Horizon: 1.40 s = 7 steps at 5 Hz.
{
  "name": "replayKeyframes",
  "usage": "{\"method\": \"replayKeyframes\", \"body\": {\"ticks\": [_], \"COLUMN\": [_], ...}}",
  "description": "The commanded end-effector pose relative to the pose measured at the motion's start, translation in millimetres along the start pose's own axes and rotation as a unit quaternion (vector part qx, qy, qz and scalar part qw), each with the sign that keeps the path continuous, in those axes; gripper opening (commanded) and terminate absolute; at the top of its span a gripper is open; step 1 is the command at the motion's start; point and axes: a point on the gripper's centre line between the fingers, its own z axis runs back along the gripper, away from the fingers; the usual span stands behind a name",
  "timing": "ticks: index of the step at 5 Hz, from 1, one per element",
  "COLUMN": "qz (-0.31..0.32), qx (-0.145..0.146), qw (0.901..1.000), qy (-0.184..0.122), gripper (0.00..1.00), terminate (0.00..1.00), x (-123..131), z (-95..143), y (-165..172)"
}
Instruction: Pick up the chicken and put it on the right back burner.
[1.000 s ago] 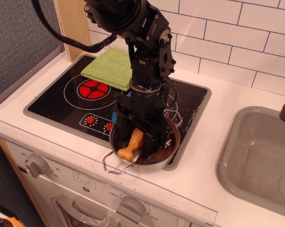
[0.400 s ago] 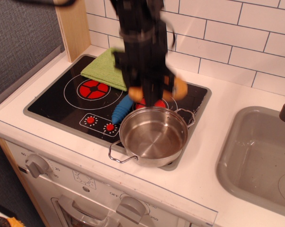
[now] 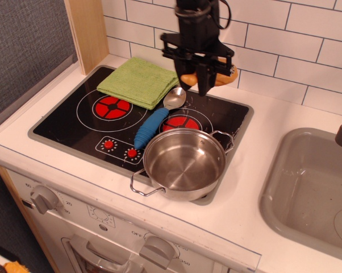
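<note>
My gripper [image 3: 203, 84] is shut on the chicken [image 3: 226, 74], an orange-tan toy drumstick held crosswise in the air, its ends showing on both sides of the fingers. It hangs above the back right part of the black stovetop [image 3: 69, 122], near the tiled wall. The right back burner [image 3: 179, 121], a small red segmented mark with a thin white ring, lies below and a little in front of the gripper. The burner's front is partly covered by the pot.
A steel pot [image 3: 185, 164] stands at the front right of the stove. A blue-handled spoon [image 3: 150, 128] lies left of the burner. A green cloth [image 3: 138, 81] lies at the back left, beside the larger burner [image 3: 110, 106]. A grey sink [image 3: 313, 187] is at the right.
The gripper lifted the chicken out of the pot and carried it up and back towards the wall. The pot now stands without it.
</note>
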Motion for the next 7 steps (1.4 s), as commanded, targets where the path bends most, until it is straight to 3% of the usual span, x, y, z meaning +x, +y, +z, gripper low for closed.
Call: {"method": "replayKeyframes", "body": {"ticks": [1, 2, 3, 4, 5, 6, 7], "qz": [-0.043, -0.055, -0.036, -0.012, 0.035, 0.056, 0.059], "qx": [0.026, 0.033, 0.035, 0.024, 0.022, 0.028, 0.044], "qw": [0.9984, 0.9976, 0.9986, 0.9996, 0.9978, 0.9958, 0.9953], "qy": [0.027, 0.028, 0.021, -0.006, -0.051, -0.067, -0.063], "gripper": [0.00, 0.00, 1.00, 1.00, 1.00, 1.00, 1.00], "terminate": [0.00, 0.00, 0.00, 0.00, 0.00, 0.00, 0.00], "x": [-1, -12, -15, -13, -21, -29, -33], "z": [-30, -31, -19, 0, 28, 41, 40], "y": [-5, -11, -8, -2, 1, -1, -2]}}
